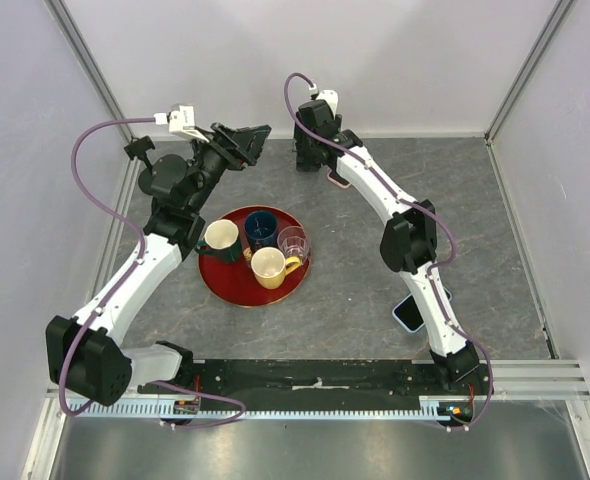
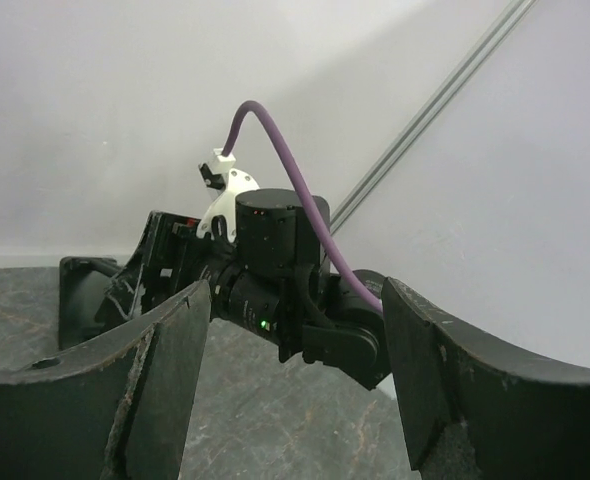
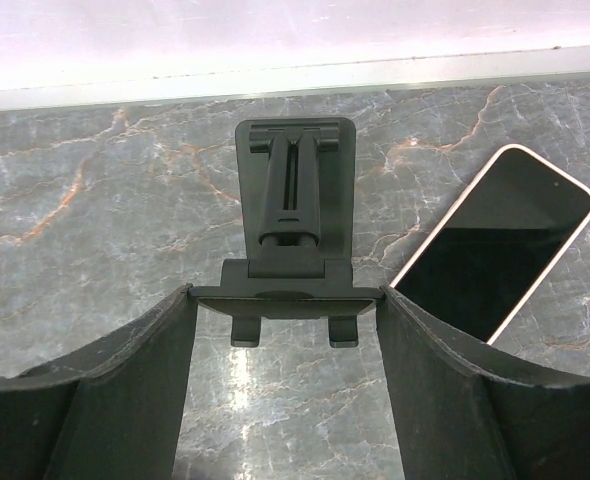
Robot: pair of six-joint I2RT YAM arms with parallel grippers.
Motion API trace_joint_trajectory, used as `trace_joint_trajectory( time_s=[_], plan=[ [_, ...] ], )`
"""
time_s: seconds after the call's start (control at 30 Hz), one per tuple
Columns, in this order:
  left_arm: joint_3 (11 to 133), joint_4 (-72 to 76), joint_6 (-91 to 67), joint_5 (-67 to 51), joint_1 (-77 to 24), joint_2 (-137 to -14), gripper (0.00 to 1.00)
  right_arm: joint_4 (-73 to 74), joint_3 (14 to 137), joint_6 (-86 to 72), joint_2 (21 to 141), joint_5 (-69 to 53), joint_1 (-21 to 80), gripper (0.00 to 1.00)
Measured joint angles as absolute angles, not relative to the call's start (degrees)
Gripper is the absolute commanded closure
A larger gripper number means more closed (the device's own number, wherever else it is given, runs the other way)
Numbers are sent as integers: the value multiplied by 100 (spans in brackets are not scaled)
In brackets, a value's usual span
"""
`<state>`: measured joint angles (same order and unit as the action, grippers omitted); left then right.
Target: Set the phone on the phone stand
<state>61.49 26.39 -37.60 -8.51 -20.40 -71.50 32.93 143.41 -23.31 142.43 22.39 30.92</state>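
A black phone stand (image 3: 295, 190) stands near the back wall, and my right gripper (image 3: 285, 300) is shut on the sides of its front plate. A phone (image 3: 495, 250) with a dark screen and pale pink edge lies flat on the table just right of the stand; it also shows in the top view (image 1: 338, 180). In the top view the right gripper (image 1: 310, 150) covers the stand. My left gripper (image 1: 245, 140) is open and empty, raised at the back left; in its wrist view (image 2: 295, 370) it faces the right arm's wrist.
A red tray (image 1: 230, 285) in the middle holds a dark green mug (image 1: 218, 240), a navy cup (image 1: 261, 228), a yellow mug (image 1: 270, 267) and a clear glass (image 1: 293, 241). A second phone (image 1: 409, 313) lies by the right arm's lower link. Walls close the back and sides.
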Motion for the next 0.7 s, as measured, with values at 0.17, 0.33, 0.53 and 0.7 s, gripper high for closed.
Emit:
trace_joint_trajectory(
  time_s=[0.17,0.33,0.53,0.7],
  plan=[
    [5837,2672,-3533,-764,-2049,-7153,25,3256,14341,-2270,14409,2366,3092,95],
    [5682,2668,-3413,-729,-2051,-7153,25,3142,14341,-2126,14440,2456,3092,91],
    [5680,2685,-3332,-755,-2095,-7159,25,2967,14341,-2032,14464,2480,3092,84],
    [5680,2696,-3304,-757,-2121,-7159,25,2818,14341,-2008,14582,2539,3089,76]
  ],
)
